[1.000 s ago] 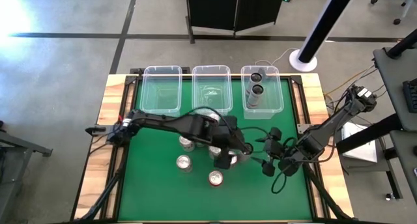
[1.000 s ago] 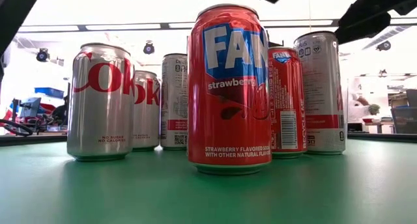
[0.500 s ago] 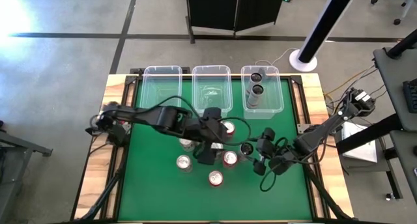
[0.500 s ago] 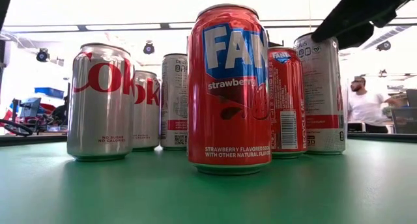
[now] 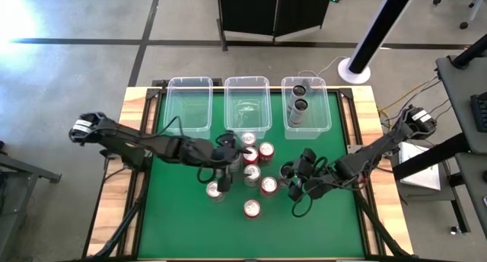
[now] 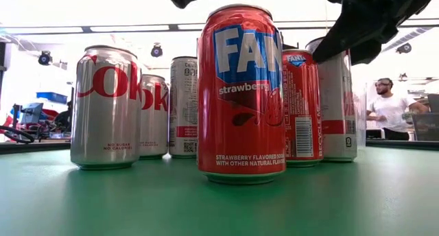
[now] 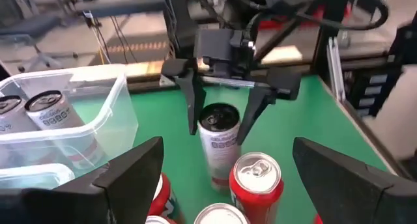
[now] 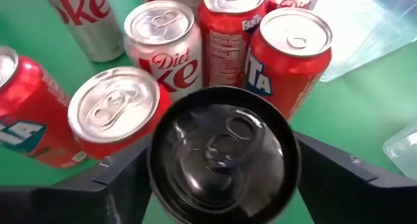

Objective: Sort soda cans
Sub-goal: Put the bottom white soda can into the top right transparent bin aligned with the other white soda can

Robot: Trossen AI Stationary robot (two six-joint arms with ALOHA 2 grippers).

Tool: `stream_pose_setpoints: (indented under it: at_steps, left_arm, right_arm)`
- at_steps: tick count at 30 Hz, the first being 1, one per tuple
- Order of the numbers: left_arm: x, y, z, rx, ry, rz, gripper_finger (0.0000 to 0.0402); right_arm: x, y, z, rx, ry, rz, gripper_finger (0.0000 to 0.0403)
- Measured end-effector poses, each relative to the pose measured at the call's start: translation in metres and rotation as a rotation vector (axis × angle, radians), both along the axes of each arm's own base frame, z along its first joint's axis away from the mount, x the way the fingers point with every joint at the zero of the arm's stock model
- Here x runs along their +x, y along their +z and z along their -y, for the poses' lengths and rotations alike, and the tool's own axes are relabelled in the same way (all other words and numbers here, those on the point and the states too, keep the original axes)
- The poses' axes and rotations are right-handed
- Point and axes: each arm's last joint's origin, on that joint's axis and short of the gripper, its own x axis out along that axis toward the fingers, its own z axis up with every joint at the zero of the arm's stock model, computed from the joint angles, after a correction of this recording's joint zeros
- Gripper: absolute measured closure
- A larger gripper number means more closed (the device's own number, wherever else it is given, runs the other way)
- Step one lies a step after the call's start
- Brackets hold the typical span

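Between the right jaws, upright on the tabletop (image 5: pixel 183 216): a dark-topped can (image 8: pixel 225 152) with a silver-grey body, at the edge of the cluster. Right jaws spread to either side of it, close to its wall but seemingly not yet pressing. Left jaws spread wide and holding nothing, over the opposite side of the cluster, with a red can (image 7: pixel 255 178) just ahead of them. Probably thin-walled and smooth: stiff enough while sealed, easy to dent if empty, slippery under hard pads, quick to topple if nudged at the rim. Weight hard to judge, full or empty not being visible. Best taken across the middle of the body, below the rim, squarely on opposite sides and with a moderate squeeze. Tight company as well: a silver can (image 8: pixel 163 45) and more red ones just beyond the right jaws, so little room for a sideways swing. From the left wrist view, a plain look at the slim gaps beside the can and at two like cans (image 7: pixel 52 110) in a clear bin (image 7: pixel 120 120). From the right wrist view, lids, neighbouring cans' labelled sides and parts of clear bins. From the low view, labels too, and from it alone a person (image 6: pixel 387 112) in the room behind.
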Motion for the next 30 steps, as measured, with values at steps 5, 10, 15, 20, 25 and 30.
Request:
stream_pose_setpoints:
  at_steps: [5, 10, 15, 20, 25, 30]
  left_arm:
    - [-0.015, -0.022, -0.003, -0.059, 0.012, 0.075, 0.0077]
    - [-0.019, -0.03, -0.001, -0.07, 0.006, 0.111, 0.0077]
    - [-0.017, -0.03, 0.004, -0.07, -0.008, 0.12, 0.0077]
    - [-0.017, -0.029, 0.008, -0.071, -0.023, 0.127, 0.0077]
    - [-0.016, -0.033, 0.012, -0.069, -0.035, 0.118, 0.0077]
    - [-0.015, -0.035, 0.015, -0.067, -0.044, 0.109, 0.0077]
  right_arm:
    - [-0.002, 0.005, 0.002, -0.009, 0.009, -0.006, 0.0152]
    - [-0.004, 0.044, 0.008, -0.041, -0.004, 0.009, 0.0155]
    - [-0.009, 0.092, 0.021, -0.177, -0.098, 0.019, 0.0151]
    - [-0.016, 0.14, 0.043, -0.312, -0.257, 0.064, 0.015]
    - [-0.028, 0.163, 0.08, -0.331, -0.429, 0.093, 0.0152]
    - [-0.044, 0.167, 0.12, -0.336, -0.601, 0.076, 0.0149]
